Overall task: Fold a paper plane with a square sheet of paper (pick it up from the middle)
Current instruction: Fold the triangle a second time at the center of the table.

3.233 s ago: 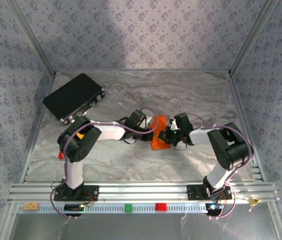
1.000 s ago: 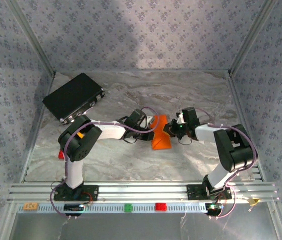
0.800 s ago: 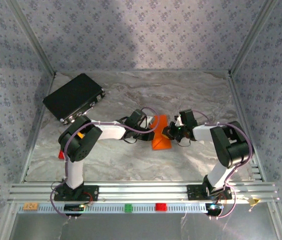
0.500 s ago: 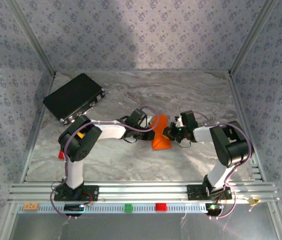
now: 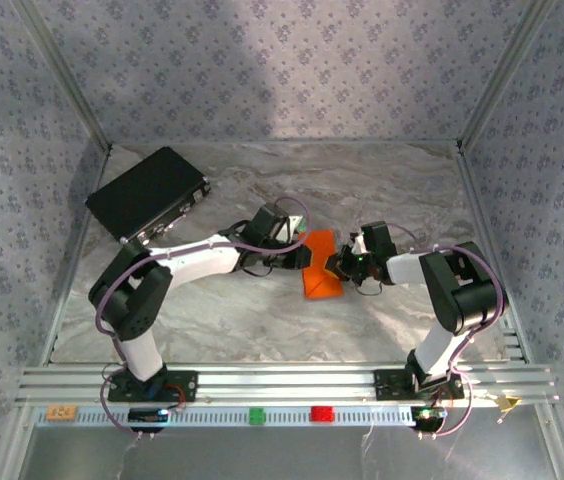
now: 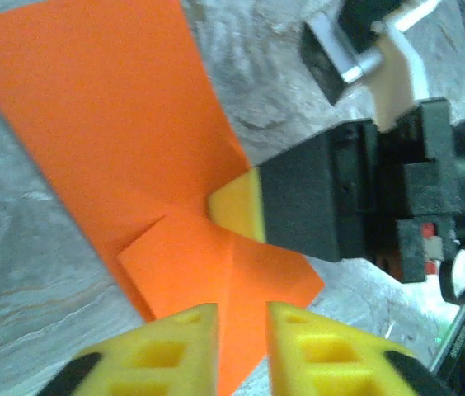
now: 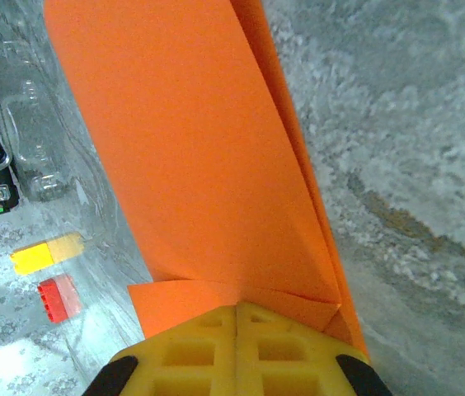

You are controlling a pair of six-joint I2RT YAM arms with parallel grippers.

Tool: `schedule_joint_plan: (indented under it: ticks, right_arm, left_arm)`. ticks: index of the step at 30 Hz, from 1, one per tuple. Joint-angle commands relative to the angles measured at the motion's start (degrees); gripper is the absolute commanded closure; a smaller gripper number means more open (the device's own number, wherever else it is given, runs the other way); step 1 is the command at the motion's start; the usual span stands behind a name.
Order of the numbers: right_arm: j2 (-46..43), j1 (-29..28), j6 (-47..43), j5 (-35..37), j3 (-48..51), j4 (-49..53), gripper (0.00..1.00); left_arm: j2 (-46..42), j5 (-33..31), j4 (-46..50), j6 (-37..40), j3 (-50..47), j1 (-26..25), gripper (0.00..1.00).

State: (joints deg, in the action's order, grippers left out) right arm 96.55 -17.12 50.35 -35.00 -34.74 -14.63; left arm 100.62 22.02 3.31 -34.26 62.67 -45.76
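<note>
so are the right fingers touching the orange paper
Touching. The right wrist view shows the shut right fingers pressed onto the folded orange paper, no gap.

Grey marbled table top (image 5: 262,320), a bit shiny in spots. Black case (image 5: 148,195) lies flat at the far-left corner, set at an angle to the edges. Orange paper (image 5: 320,268) lies near centre, partly folded w/ long creases and a small flap turned over at one end. Small yellow block (image 7: 47,252) and red block (image 7: 59,297) sit just beside each other on the surface, apart from the paper.
</note>
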Motion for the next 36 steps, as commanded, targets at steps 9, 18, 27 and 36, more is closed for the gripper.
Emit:
schedule_joint_plan:
  ticks: [9,18,27,36]
  right_arm:
    - [1.22,0.73,-0.31,3.54,1.78,4.17,0.99]
    - [1.01,0.73,-0.33,3.59,1.87,4.26,0.99]
    - [0.92,0.96,-0.59,3.63,1.86,4.87,0.99]
    - [0.84,1.61,-1.16,3.85,1.96,5.57,0.99]
  left_arm:
    - [10.91,11.73,0.56,-1.96,7.94,-3.03,0.94]
    - [15.28,13.06,1.61,-2.39,9.77,-3.11,0.93]
    - [17.58,11.52,3.87,-1.25,9.63,-3.11,0.94]
    - [16.14,10.68,2.56,-1.39,4.64,-3.15,0.94]
